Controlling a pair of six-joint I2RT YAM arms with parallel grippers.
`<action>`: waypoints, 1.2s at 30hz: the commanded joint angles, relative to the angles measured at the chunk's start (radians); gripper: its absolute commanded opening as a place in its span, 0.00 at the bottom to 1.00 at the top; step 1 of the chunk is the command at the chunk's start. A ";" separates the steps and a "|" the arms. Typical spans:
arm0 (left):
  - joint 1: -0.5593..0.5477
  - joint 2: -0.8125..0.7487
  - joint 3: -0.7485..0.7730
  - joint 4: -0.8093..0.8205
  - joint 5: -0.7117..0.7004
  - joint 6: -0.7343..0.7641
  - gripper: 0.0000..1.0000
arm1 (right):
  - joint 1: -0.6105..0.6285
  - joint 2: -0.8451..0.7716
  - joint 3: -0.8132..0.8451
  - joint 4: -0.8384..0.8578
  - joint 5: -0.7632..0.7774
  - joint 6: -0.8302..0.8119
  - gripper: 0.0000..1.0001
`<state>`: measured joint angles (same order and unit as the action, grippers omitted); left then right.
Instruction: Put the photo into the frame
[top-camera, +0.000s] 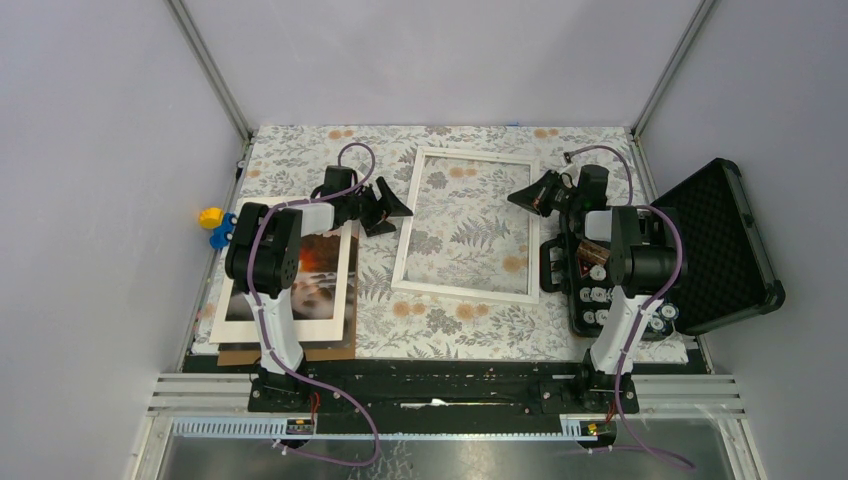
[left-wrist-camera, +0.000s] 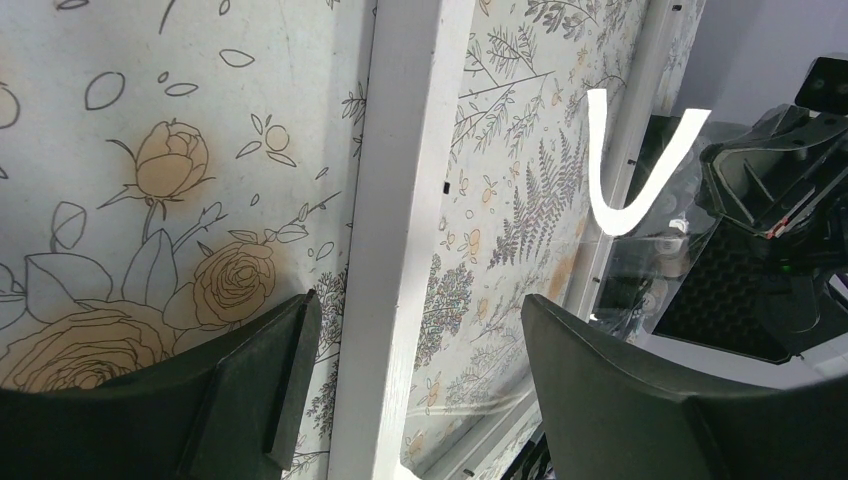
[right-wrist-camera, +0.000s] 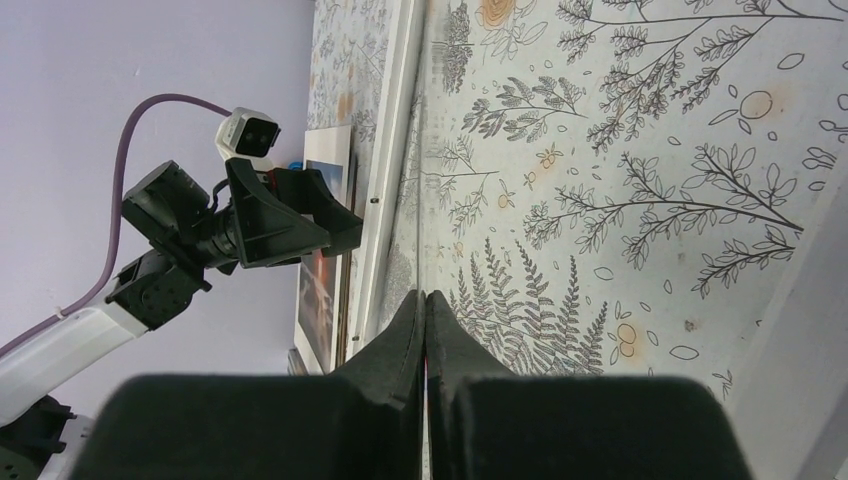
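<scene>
The white frame (top-camera: 470, 222) lies flat in the middle of the flowered tablecloth. My left gripper (top-camera: 400, 212) hangs open over its left rail (left-wrist-camera: 400, 240), one finger on each side and neither touching it. My right gripper (top-camera: 518, 197) is at the frame's right side, shut (right-wrist-camera: 424, 295) on the thin edge of a clear pane (left-wrist-camera: 640, 250). That pane looks raised on that side. The photo (top-camera: 318, 268), dark with an orange glow, lies at the left under a white mat (top-camera: 285, 320). In the right wrist view the photo (right-wrist-camera: 318, 300) shows past the frame.
A brown backing board (top-camera: 240, 355) sticks out under the mat near the front edge. An open black case (top-camera: 715, 245) with small round parts (top-camera: 600, 295) stands at the right, close to the right arm. A yellow and blue toy (top-camera: 213, 222) sits beyond the cloth's left edge.
</scene>
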<state>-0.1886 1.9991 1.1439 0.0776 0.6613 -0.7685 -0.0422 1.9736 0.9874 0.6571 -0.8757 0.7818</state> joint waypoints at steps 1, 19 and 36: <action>-0.003 0.022 0.019 0.015 -0.016 0.012 0.81 | 0.002 0.006 0.038 0.035 -0.030 -0.011 0.00; -0.014 0.032 0.018 0.028 -0.005 0.004 0.80 | 0.037 0.050 0.159 -0.227 0.037 -0.072 0.28; -0.006 0.032 0.021 0.022 -0.014 0.009 0.80 | 0.038 -0.150 -0.021 -0.007 0.005 -0.047 0.00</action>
<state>-0.1970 2.0117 1.1458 0.1051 0.6765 -0.7826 -0.0116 1.8965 0.9913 0.5343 -0.8547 0.7307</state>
